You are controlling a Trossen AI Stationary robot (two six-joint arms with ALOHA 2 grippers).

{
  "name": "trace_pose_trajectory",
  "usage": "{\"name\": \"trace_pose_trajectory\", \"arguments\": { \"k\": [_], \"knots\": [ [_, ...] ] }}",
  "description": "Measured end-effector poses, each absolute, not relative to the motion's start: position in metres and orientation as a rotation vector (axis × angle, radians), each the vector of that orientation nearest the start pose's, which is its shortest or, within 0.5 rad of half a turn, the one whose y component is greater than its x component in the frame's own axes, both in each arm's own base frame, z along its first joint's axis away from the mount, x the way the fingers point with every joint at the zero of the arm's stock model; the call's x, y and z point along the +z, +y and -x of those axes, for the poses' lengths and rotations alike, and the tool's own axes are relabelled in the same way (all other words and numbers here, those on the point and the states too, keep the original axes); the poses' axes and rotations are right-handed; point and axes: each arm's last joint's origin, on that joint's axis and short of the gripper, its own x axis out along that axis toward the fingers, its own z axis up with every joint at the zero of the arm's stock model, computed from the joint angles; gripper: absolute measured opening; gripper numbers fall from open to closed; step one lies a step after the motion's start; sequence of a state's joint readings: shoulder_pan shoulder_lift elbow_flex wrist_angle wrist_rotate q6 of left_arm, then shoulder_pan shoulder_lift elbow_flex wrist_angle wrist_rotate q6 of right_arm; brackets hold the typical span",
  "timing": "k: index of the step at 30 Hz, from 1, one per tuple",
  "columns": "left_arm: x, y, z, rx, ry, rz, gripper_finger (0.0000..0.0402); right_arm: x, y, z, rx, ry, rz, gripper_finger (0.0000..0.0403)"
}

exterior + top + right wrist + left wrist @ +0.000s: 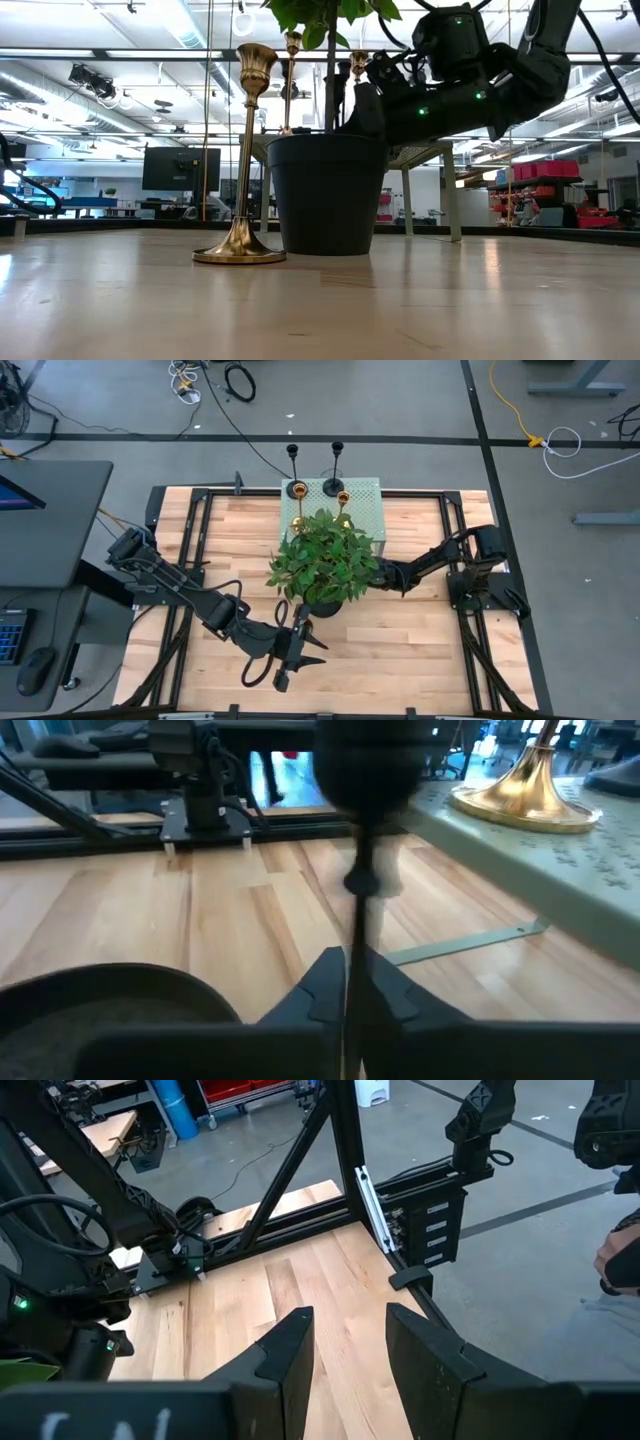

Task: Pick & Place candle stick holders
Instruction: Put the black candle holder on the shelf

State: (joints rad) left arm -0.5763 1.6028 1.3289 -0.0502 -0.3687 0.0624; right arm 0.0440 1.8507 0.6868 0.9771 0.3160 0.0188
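Observation:
My right gripper [383, 573] is shut on a black candle holder [362, 780] behind the plant's pot, between the pot and the green platform. Two black holders [297, 487] [333, 485] and two gold ones [343, 497] [297, 520] stand on their bases on the green perforated platform [365, 510]. Another gold holder [243, 150] stands on the table beside the black pot [325, 195]; my left gripper partly hides it in the high view. My left gripper [300, 645] is open and empty over the table near its front edge; it also shows in the left wrist view [345, 1355]. My right gripper pinches the black holder's slim stem [358, 935] between its two fingers, below the cup. The fingers come level from the table's right and lie across the stem. The holder stands upright in the hold. The gripper and pot hide its base.
The plant's leaves [330, 550] spread over the table's middle and reach the platform's near edge. The black frame rails [470, 650] run along the table's sides. Bare wood lies to the near right [400, 650]. A person [615, 1250] shows beyond the table's right edge.

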Motion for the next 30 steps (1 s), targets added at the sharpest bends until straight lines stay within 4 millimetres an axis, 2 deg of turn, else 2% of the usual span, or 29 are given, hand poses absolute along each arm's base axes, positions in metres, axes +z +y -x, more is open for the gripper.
{"name": "trace_pose_trajectory", "arguments": {
  "k": [14, 20, 30],
  "knots": [
    [0.329, -0.193, -0.316, -0.215, 0.282, -0.208, 0.0131, 0.14, 0.006, -0.338, -0.286, 0.178, 0.035, 0.0008],
    [0.329, -0.193, -0.316, -0.214, 0.282, -0.208, 0.0131, 0.15, 0.01, -0.334, -0.281, 0.162, 0.05, 0.0005],
    [0.329, -0.193, -0.316, -0.215, 0.282, -0.209, 0.0131, 0.172, 0.011, -0.291, -0.319, 0.11, 0.026, 0.0005]
  ]
}}
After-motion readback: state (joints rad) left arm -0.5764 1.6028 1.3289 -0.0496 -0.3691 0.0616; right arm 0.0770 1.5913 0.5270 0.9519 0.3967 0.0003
